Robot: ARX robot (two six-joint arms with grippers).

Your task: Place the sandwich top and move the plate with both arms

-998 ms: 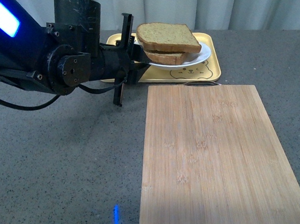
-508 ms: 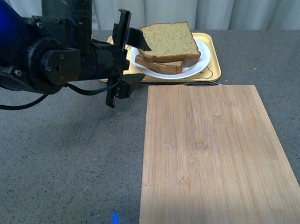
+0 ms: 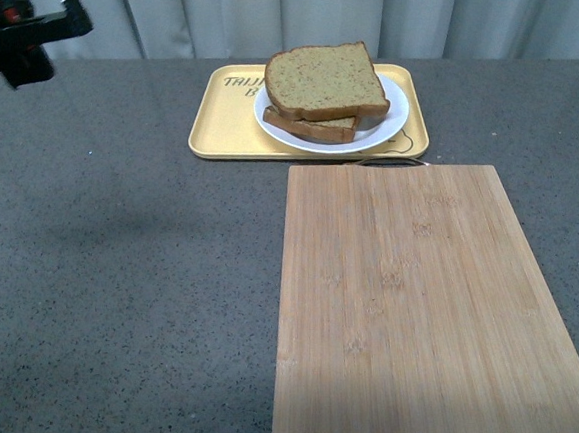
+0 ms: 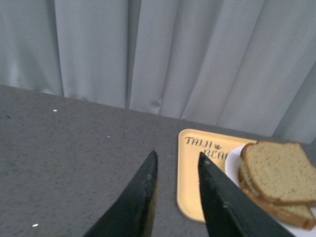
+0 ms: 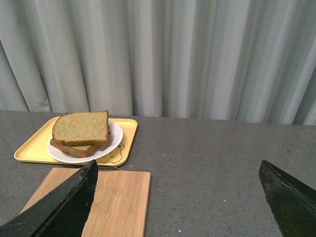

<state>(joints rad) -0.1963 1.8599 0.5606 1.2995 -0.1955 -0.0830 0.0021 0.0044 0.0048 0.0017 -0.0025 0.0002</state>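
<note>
The sandwich top, a brown speckled slice, lies on a lower slice on the white plate, which rests on a yellow tray. The left wrist view shows the sandwich top and plate just beyond my left gripper, which is open and holds nothing. A part of the left arm shows at the far left of the front view. My right gripper is wide open above the grey table, well back from the sandwich top and plate.
A bamboo cutting board lies on the grey table in front of the tray, also visible as the board under the right gripper. Grey curtains hang behind the table.
My left arm has drawn back from the plate to the far left, almost out of the front view. The plate and sandwich, raised a second ago, now rest on the tray.
</note>
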